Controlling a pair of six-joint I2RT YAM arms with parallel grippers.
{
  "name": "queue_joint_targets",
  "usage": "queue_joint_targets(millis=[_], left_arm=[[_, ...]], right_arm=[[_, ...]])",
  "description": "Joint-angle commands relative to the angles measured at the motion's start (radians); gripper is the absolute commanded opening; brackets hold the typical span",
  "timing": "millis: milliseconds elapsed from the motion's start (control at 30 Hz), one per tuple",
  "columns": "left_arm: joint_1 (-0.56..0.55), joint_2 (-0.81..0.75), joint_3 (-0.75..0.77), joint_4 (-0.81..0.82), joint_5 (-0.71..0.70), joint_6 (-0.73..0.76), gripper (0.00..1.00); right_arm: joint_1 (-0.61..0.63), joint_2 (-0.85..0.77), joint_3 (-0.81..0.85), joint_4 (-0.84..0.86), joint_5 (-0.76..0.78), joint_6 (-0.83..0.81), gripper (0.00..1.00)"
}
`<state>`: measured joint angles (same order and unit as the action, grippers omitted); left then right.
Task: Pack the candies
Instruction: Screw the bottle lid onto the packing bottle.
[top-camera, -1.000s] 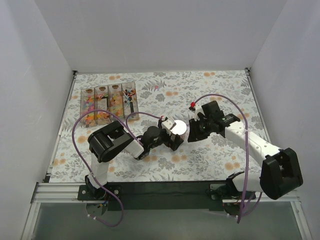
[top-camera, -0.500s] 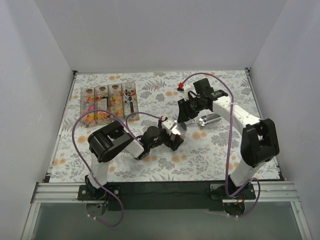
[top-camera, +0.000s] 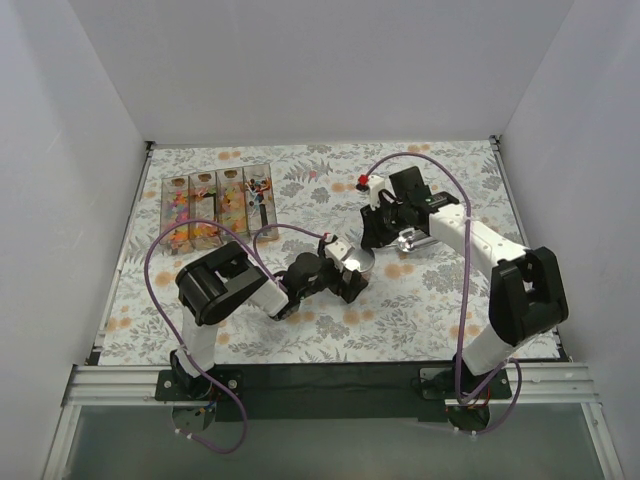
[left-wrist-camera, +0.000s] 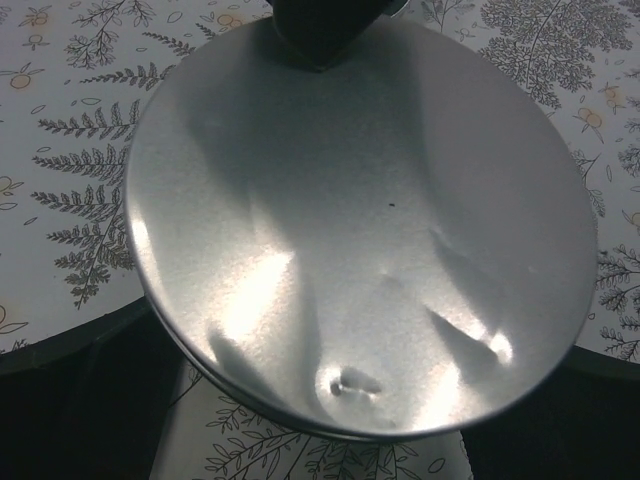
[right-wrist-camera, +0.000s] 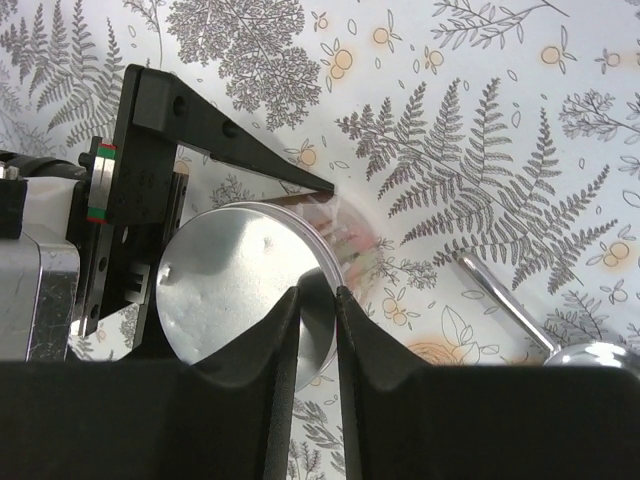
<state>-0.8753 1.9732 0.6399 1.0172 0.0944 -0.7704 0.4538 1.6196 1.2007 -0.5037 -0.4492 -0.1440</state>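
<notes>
Top external view, and the candies (top-camera: 183, 214) sit in four clear boxes (top-camera: 216, 205) at the far left of the floral cloth (top-camera: 300, 330), well apart from both arms. Mid-table, the left gripper (top-camera: 350, 272) is spread wide around a jar (top-camera: 352, 258) standing upright. Left wrist view is almost all silver lid, with a dark finger (left-wrist-camera: 80, 400) low at each side of it. Over to the right wrist: the right gripper (right-wrist-camera: 318, 295) hangs just above that jar, jaws narrow, only a slit between them. The jar's rim shows through the slit, and I cannot tell whether they pinch it or merely hover. A pinkish blur shows behind the jar's clear wall, too smeared to name. The scoop (right-wrist-camera: 500, 300) lies on the cloth just right of the right gripper, clear of both fingers.
</notes>
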Motion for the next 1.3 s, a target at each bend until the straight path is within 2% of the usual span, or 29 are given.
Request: queue_joint_targets(millis=[0,167,300,400,500,733,833,867,1000,1133,1267], left_arm=[[0.012,0.052,0.012,-0.209,-0.071,-0.041,0.98],[0.01,0.058,0.021,-0.221,-0.082,-0.047,0.98],[0.01,0.059,0.021,-0.213,-0.082,-0.055,0.98],[0.01,0.056,0.021,-0.21,-0.082,-0.049,0.98],[0.01,0.053,0.007,-0.194,-0.076,-0.044,0.98],[0.012,0.049,-0.013,-0.172,-0.045,-0.046,0.98],[0.01,0.047,-0.011,-0.169,-0.033,-0.047,0.98],[0.012,0.049,-0.009,-0.169,-0.032,-0.047,0.98],[0.01,0.049,-0.006,-0.17,-0.03,-0.046,0.98],[0.01,0.046,-0.006,-0.167,-0.03,-0.043,0.98],[0.01,0.032,-0.016,-0.167,-0.036,-0.04,0.98]], right_arm=[[0.048,-0.073,-0.107,-0.124,-0.056,0.07,0.25],[0.091,-0.191,-0.278,-0.096,0.026,0.226,0.24],[0.12,-0.279,-0.404,-0.024,0.037,0.415,0.24],[0.126,-0.352,-0.463,0.039,0.024,0.486,0.24],[0.123,-0.395,-0.454,0.019,0.093,0.465,0.24],[0.022,-0.36,-0.262,-0.073,0.17,0.31,0.27],[0.006,-0.293,-0.158,-0.068,0.113,0.25,0.28],[0.006,-0.252,-0.107,-0.07,0.053,0.238,0.28],[0.031,-0.17,-0.044,-0.02,-0.043,0.245,0.29],[0.045,-0.126,-0.11,0.111,-0.111,0.317,0.29],[0.043,-0.121,-0.233,0.192,-0.042,0.365,0.29]])
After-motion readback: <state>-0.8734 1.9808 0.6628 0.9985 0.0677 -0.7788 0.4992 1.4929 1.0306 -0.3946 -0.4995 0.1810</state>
